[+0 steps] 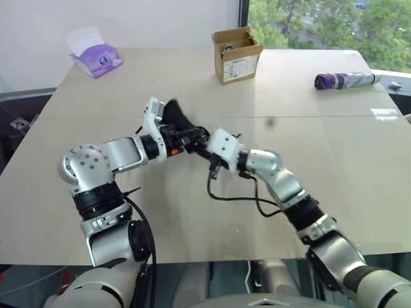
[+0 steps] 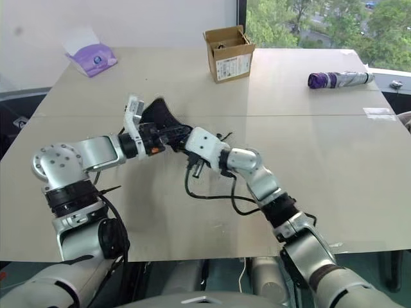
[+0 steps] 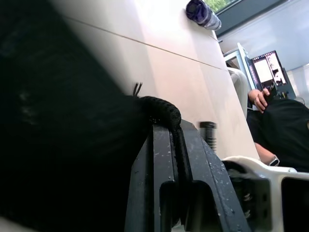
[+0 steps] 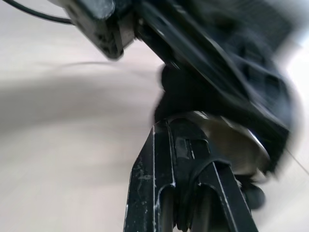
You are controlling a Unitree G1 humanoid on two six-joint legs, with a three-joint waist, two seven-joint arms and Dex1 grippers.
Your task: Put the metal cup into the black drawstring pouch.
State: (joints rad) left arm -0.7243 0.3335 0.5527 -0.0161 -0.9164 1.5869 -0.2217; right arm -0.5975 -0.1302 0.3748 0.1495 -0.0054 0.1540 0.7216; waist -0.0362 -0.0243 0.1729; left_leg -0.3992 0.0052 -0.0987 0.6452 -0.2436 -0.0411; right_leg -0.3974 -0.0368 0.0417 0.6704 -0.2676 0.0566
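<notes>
Both hands meet above the middle of the beige surface [image 1: 334,192], held off it. The left hand [image 1: 182,136] is clamped narrow on the black drawstring pouch [image 1: 174,117], its cord [image 3: 161,110] running between the fingers; the pouch body flares up toward 11 o'clock. The right hand [image 1: 204,149] comes in from 4 o'clock with fingers pinched together at the pouch mouth. In the right wrist view a shiny curved surface, apparently the metal cup [image 4: 231,140], sits just past the fingertips against the black fabric; how far in it sits cannot be told.

At the far edge, a cardboard box [image 1: 236,54] stands at 12 o'clock, a purple tissue pack [image 1: 96,59] at 10, and a folded umbrella [image 1: 345,80] at 2 near the right edge. The near half of the surface and its front edge lie open under the arms.
</notes>
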